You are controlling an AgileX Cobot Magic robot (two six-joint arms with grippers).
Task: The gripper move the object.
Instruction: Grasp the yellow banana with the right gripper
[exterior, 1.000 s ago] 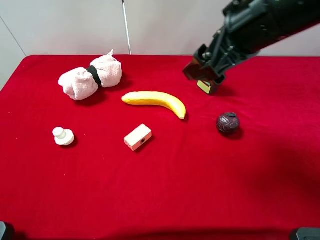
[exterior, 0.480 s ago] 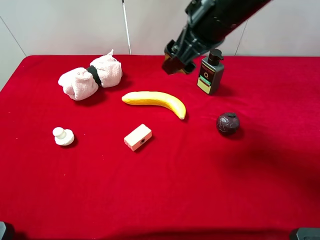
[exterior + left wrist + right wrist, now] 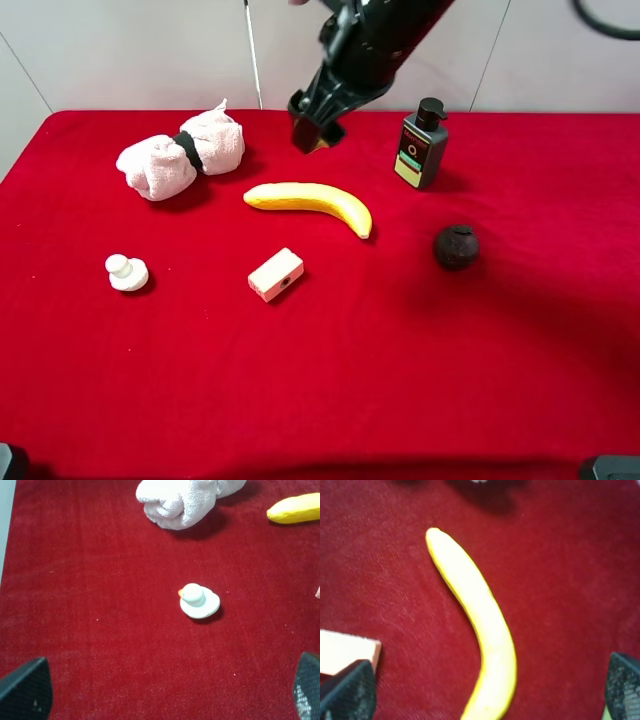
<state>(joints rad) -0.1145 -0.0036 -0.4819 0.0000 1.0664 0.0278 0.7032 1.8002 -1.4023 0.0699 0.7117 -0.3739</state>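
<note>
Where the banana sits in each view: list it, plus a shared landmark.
Exterior high: banana at the centre of the red cloth.
Left wrist: only one end, cut by the frame edge, past the towel.
Right wrist: banana runs through the middle, beside the cream block.
Landmark: the towel and cream block, both near it in the exterior view.
</note>
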